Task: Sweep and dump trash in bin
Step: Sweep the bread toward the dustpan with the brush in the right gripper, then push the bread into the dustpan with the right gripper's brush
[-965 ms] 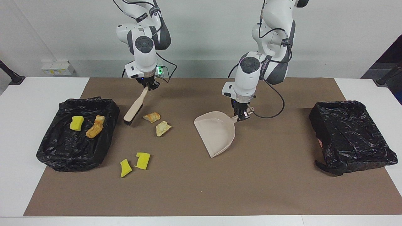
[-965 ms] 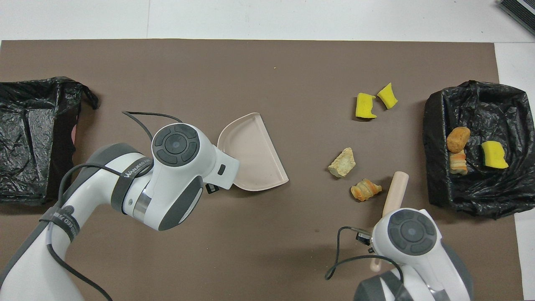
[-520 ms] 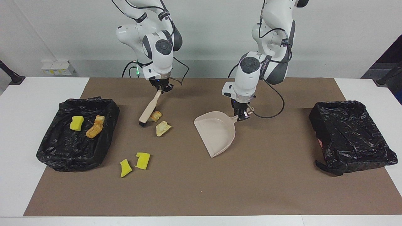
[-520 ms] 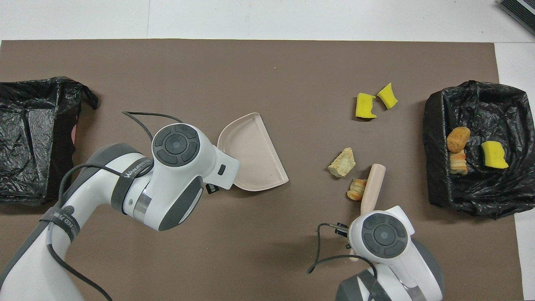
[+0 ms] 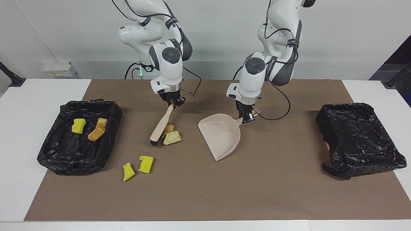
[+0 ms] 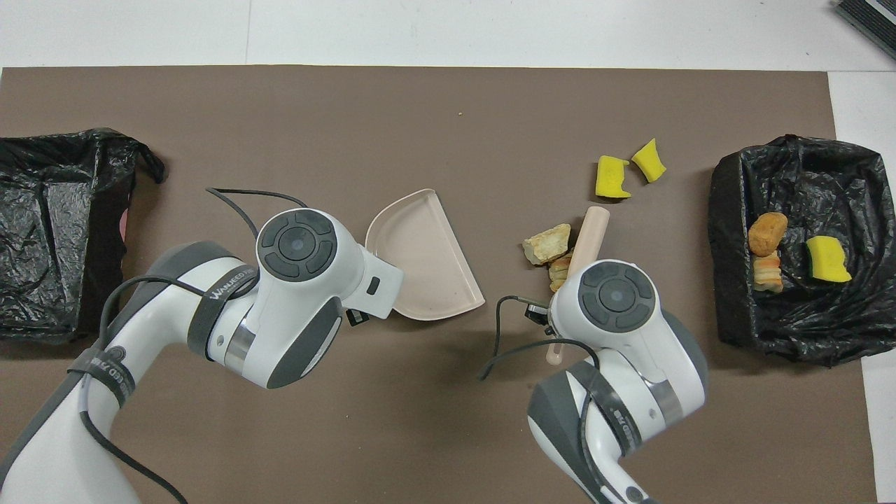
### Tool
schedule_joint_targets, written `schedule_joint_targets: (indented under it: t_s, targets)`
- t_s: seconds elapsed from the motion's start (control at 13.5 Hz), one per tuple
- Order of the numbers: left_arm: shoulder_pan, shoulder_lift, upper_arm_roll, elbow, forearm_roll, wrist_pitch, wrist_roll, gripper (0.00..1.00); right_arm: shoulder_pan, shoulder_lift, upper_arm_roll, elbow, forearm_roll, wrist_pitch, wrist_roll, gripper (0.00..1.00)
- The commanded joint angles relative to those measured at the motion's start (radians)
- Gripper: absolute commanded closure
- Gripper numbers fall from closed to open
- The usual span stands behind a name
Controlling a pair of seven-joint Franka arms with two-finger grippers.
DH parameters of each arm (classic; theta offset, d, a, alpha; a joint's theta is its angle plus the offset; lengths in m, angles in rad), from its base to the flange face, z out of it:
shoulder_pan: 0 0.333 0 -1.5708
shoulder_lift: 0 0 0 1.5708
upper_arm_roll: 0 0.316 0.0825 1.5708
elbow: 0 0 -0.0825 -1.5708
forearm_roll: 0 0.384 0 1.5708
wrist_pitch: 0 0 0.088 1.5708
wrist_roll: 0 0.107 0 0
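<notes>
My right gripper (image 5: 172, 104) is shut on the handle of a beige brush (image 5: 162, 125), whose dark bristles rest on the mat. Two bread-like scraps of trash (image 5: 172, 138) (image 6: 547, 243) lie against the brush on its dustpan side. Two yellow scraps (image 5: 146, 164) (image 6: 611, 176) lie farther from the robots. My left gripper (image 5: 246, 118) is shut on the handle of the beige dustpan (image 5: 221, 134) (image 6: 423, 255), which lies flat on the mat. A black-lined bin (image 5: 64, 163) (image 6: 728, 210) at the right arm's end holds a yellow scrap (image 5: 78, 125) and two bread lumps (image 5: 97, 131).
A second black-lined bin (image 5: 362, 160) (image 6: 42, 231) sits at the left arm's end of the table with nothing showing in it. A brown mat (image 5: 257, 192) covers the table's middle. In the overhead view both wrists hide their grippers.
My right gripper has carried the brush toward the dustpan, pushing the two bread-like scraps together and closer to it. The left arm and the dustpan have stayed still.
</notes>
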Motion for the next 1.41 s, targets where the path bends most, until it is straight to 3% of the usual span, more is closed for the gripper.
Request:
schedule_joint_targets:
  t_s: [0.0, 0.45, 1.04, 1.34]
  targets:
    - [-0.028, -0.037, 0.015, -0.044, -0.012, 0.014, -0.013, 1.00, -0.008, 0.063, 0.007, 0.076, 0.037, -0.014, -0.093, 1.00]
    - [-0.028, -0.040, 0.015, -0.050, -0.012, 0.021, -0.013, 1.00, 0.087, 0.054, 0.010, 0.084, 0.170, -0.002, -0.229, 1.00]
    - [-0.028, -0.043, 0.015, -0.051, -0.012, 0.021, -0.014, 1.00, 0.101, 0.028, 0.175, 0.105, 0.231, -0.003, -0.279, 1.00]
    - [-0.028, -0.043, 0.017, -0.051, -0.012, 0.022, -0.016, 1.00, 0.091, 0.025, 0.175, 0.155, 0.231, -0.015, -0.313, 1.00]
